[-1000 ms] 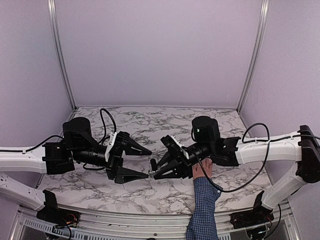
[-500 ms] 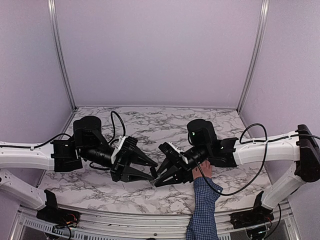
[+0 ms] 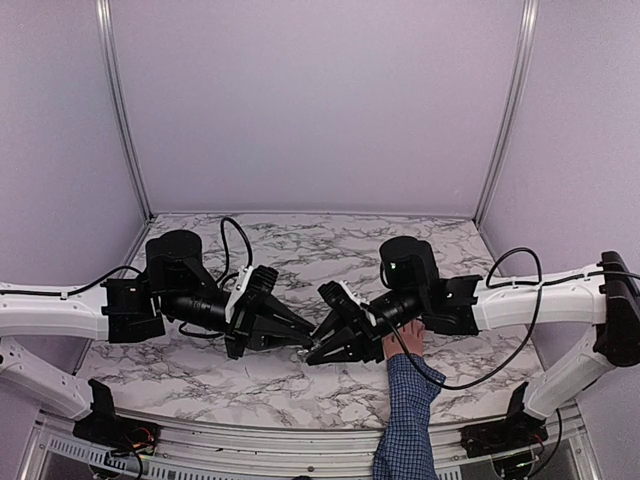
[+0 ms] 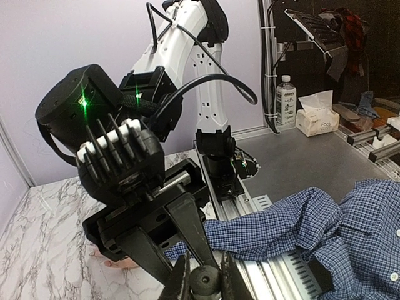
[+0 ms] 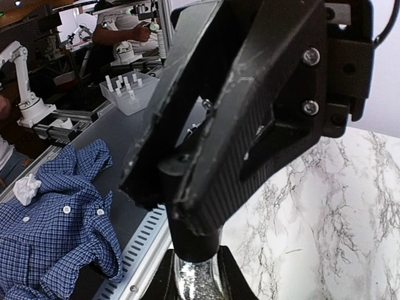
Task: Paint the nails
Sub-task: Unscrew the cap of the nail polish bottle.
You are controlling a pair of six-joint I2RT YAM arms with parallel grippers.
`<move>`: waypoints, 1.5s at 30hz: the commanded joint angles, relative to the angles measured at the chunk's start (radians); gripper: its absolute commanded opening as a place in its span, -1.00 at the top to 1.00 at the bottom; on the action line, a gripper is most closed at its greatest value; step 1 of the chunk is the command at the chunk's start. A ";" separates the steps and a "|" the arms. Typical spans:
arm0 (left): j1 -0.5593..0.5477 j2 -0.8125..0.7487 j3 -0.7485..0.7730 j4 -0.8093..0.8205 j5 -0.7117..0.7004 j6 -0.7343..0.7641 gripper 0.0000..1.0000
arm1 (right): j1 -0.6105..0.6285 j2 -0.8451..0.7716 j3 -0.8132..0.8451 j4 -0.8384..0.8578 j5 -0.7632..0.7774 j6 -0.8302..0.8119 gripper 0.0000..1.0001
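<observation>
Now both grippers meet at the bottle

Left of the bottle (image 5: 194,282), the left gripper (image 3: 299,342) has its fingers pressed in on the dark cap (image 4: 205,280). The left wrist view shows this plainly: a round cap pinched between two black tips. Only the right wrist view shows the glittery grey glass below the cap. It is clamped between the fingers of the right gripper (image 3: 314,352), with the left gripper's black fingers looming over it. In the top view the two grippers meet tip to tip, and the bottle is almost lost between them.

Right of the bottle, the hand (image 3: 406,338) lies on the marble table (image 3: 300,240) under the right arm. Its blue checked sleeve (image 3: 405,430) runs back to the near edge.

A second ago the left gripper stood just left of the bottle with its jaws spread wide. Half a second ago it was nearer and half closed, and now it is closed on the cap. The right gripper has kept its grip throughout, and the hand has barely shifted.

The nails are right of the bottle, but the right gripper and arm hide them in the top view. The left wrist view gives only a pale sliver of the hand beneath the right gripper, too little to make out any nail. The bottle hangs above the table.
</observation>
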 commanded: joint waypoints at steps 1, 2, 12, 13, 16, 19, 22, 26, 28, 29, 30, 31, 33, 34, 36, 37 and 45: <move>-0.003 -0.011 0.017 -0.001 -0.065 -0.011 0.87 | -0.015 -0.059 -0.006 0.086 0.105 0.027 1.00; -0.003 -0.014 0.017 0.000 -0.085 -0.014 0.93 | -0.016 -0.064 -0.010 0.095 0.122 0.032 1.00; -0.010 -0.002 0.023 0.044 -0.380 -0.105 1.00 | -0.032 -0.099 -0.047 0.143 0.371 0.067 1.00; -0.013 0.002 0.021 0.054 -0.415 -0.114 1.00 | -0.033 -0.099 -0.048 0.143 0.404 0.072 1.00; -0.021 0.016 0.018 0.085 -0.521 -0.149 1.00 | -0.036 -0.096 -0.050 0.142 0.499 0.080 1.00; -0.027 0.042 0.024 0.104 -0.632 -0.191 1.00 | -0.036 -0.087 -0.050 0.147 0.617 0.087 1.00; -0.042 0.077 0.042 0.122 -0.770 -0.248 1.00 | -0.035 -0.077 -0.053 0.162 0.714 0.099 1.00; -0.070 0.115 0.054 0.166 -0.888 -0.302 1.00 | -0.034 -0.068 -0.063 0.200 0.805 0.113 1.00; -0.083 0.135 0.062 0.179 -0.966 -0.317 1.00 | -0.032 -0.056 -0.056 0.205 0.843 0.111 1.00; -0.088 0.145 0.067 0.187 -1.004 -0.328 1.00 | -0.031 -0.049 -0.054 0.204 0.861 0.111 1.00; -0.094 0.158 0.075 0.189 -1.049 -0.346 1.00 | -0.029 -0.044 -0.052 0.205 0.877 0.113 1.00; -0.100 0.172 0.085 0.191 -1.098 -0.364 1.00 | -0.027 -0.039 -0.050 0.209 0.894 0.113 1.00; -0.113 0.202 0.105 0.190 -1.176 -0.399 1.00 | -0.024 -0.028 -0.043 0.213 0.925 0.113 1.00; -0.123 0.216 0.114 0.191 -1.220 -0.413 1.00 | -0.021 -0.021 -0.038 0.213 0.943 0.113 1.00; -0.144 0.249 0.140 0.190 -1.310 -0.433 1.00 | -0.015 -0.005 -0.024 0.207 0.977 0.112 1.00; -0.156 0.266 0.155 0.189 -1.354 -0.434 1.00 | -0.013 0.003 -0.019 0.205 0.999 0.111 1.00; -0.184 0.339 0.195 0.186 -1.535 -0.540 1.00 | 0.004 0.034 0.008 0.227 1.133 0.104 1.00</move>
